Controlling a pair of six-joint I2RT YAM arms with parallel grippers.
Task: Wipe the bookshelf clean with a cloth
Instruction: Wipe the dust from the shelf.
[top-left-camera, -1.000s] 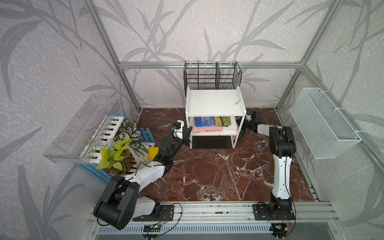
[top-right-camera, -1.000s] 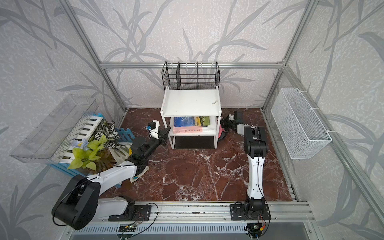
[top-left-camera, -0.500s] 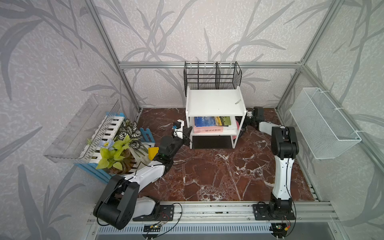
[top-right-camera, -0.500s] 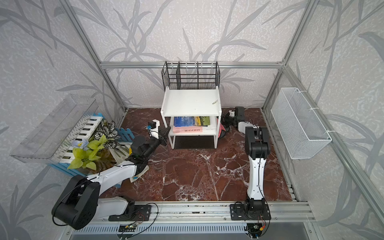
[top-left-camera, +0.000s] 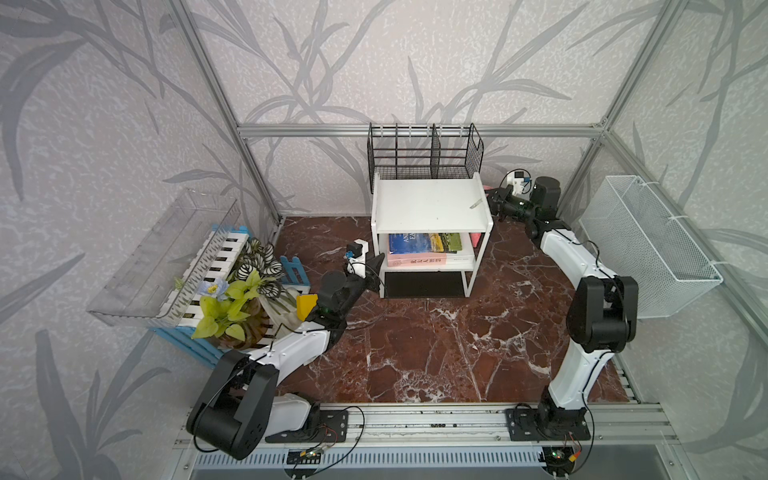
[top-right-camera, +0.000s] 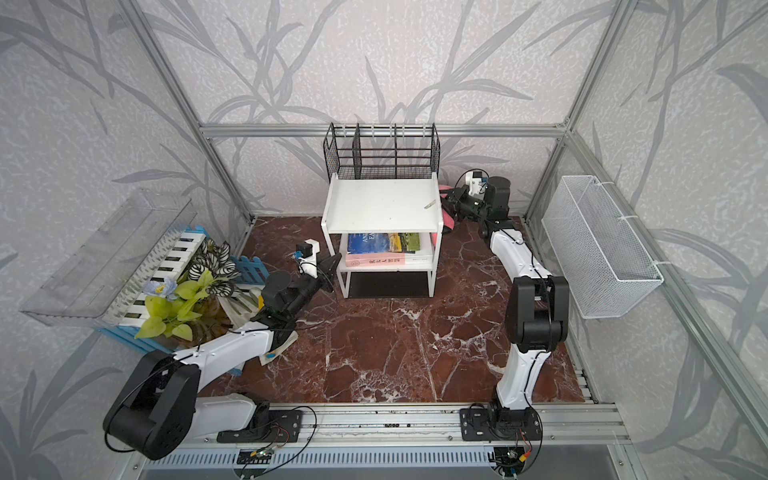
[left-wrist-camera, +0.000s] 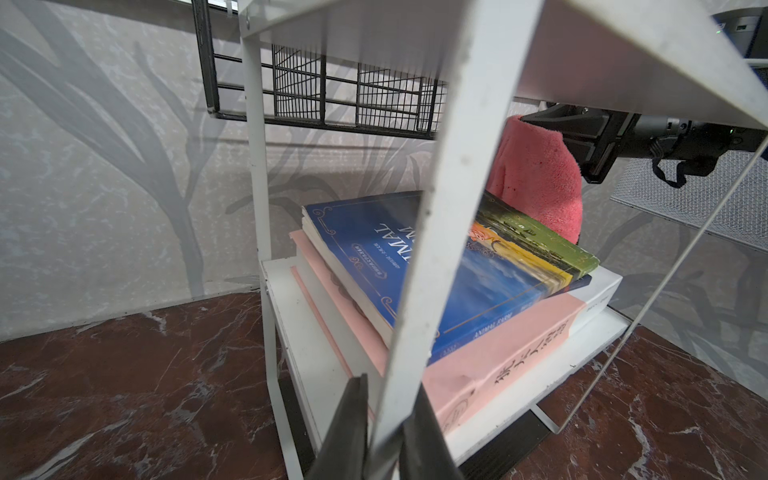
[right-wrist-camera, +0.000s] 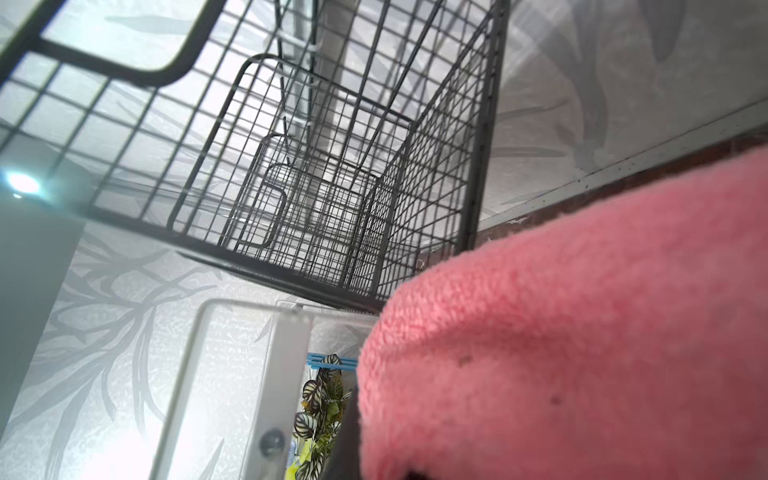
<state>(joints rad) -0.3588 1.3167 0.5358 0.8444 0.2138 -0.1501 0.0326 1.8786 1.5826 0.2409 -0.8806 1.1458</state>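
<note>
The bookshelf (top-left-camera: 430, 203) stands at the middle of the counter's far edge. The left pincer (left-wrist-camera: 388, 399) is clamped on its front leg. The right pincer (top-right-camera: 451, 203) is closed on the cloth (left-wrist-camera: 538, 174), which hangs just beside the top board. If the cloth catches under that board's rim, the push may tilt the shelf, pull the leg out of the grip, or knock the wire rack (top-left-camera: 424, 153).

Black wire rack (top-left-camera: 424, 162), stacked books (top-left-camera: 411, 243), white mesh basket (top-left-camera: 648, 245), leafy plants (top-left-camera: 232, 299), clear plastic tray (top-left-camera: 166, 249)
</note>
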